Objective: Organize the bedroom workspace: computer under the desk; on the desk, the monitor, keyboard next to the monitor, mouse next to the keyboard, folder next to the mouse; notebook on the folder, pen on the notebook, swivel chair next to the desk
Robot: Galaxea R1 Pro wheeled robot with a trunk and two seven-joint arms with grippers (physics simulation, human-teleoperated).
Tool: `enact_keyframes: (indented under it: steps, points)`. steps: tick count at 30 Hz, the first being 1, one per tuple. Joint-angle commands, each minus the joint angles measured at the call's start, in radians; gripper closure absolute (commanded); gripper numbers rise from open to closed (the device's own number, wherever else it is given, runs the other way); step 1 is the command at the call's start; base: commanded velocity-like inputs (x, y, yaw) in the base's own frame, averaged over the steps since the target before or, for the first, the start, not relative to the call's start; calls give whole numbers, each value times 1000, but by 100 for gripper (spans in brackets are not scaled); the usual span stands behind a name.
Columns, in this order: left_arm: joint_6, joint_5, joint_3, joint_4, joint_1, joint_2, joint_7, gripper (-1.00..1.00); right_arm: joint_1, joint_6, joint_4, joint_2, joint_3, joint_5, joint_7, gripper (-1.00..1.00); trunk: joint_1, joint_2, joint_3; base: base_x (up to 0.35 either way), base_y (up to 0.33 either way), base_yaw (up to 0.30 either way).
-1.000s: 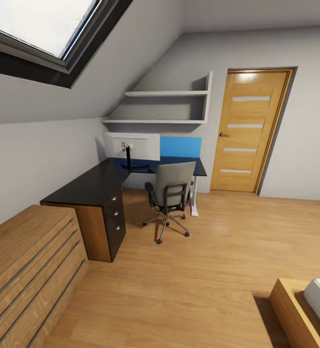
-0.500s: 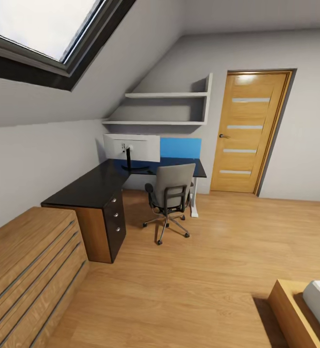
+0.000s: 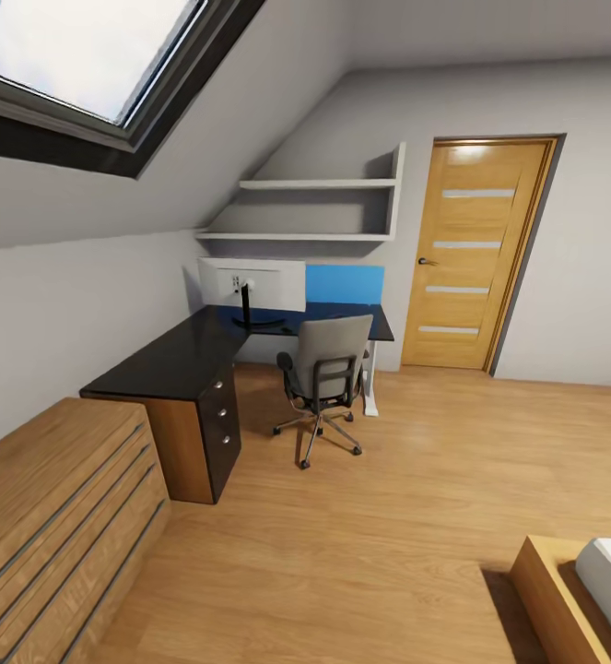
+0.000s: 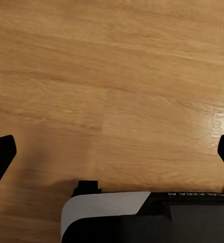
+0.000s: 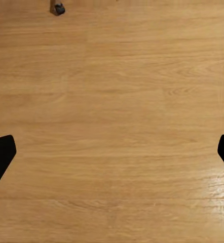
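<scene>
A black L-shaped desk (image 3: 181, 355) stands in the far left corner, with a white monitor (image 3: 251, 283) on it seen from behind. A grey swivel chair (image 3: 326, 367) sits in front of the desk with its back towards me, so its seat is hidden. Keyboard, mouse, folder, notebook, pen and computer are not visible from here. My left gripper (image 4: 112, 152) hangs open over bare wood floor, fingertips (image 4: 0, 154) at the picture's edges. My right gripper (image 5: 112, 152) is open too, above the floor, with a chair castor (image 5: 58, 8) at the edge.
A wooden chest of drawers (image 3: 47, 516) stands near left. A bed corner (image 3: 577, 590) is near right. A wooden door (image 3: 471, 254) is on the far wall, with white shelves (image 3: 319, 207) above the desk and a skylight (image 3: 84, 55) at upper left.
The whole head view has shifted slightly downward, so the camera has moved a little. The desk, monitor and chair keep their places.
</scene>
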Motion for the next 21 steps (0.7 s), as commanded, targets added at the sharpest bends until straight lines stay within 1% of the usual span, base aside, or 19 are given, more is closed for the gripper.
enact_keyframes:
  steps: [1, 3, 5, 7, 13, 14, 18, 21]
  points:
    - [-47, 7, 2, 19, 1, 0, 0, -100, -3, -4, 3, 2, -3, -8, -4, -100, -4, 6, 2, 0, 0, 0]
    - [-143, 26, 8, 47, 1, 0, 1, -100, -6, -4, 25, -1, -4, -12, -8, -100, -11, 20, 8, 0, 0, 0]
    - [-191, 41, 12, 65, 1, 0, 1, -100, -6, -5, 40, -6, -4, -13, -9, -100, -19, 34, 15, 0, 0, 0]
    - [-217, 50, 14, 81, 0, 0, 1, -100, -7, -7, 50, -11, -2, -11, -9, -100, -19, 34, 15, 0, 0, 0]
    - [-257, 58, 17, 101, 1, -1, 2, -100, -7, -25, 63, -14, 6, -8, -9, -100, -19, 34, 15, 0, 0, 0]
    - [-296, 59, 17, 136, 1, 0, 1, -100, -7, -28, 64, -15, 8, -6, -8, -100, -19, 34, 15, 0, 0, -76]
    - [-322, 58, 17, 166, 1, 0, 1, -100, -8, -28, 65, -15, 8, -5, -7, -100, -19, 34, 15, 0, 0, -156]
    - [-328, 58, 17, 174, 0, 0, 1, -100, -8, -28, 65, -15, 9, -4, -6, -100, -19, 34, 15, 2, 0, -225]
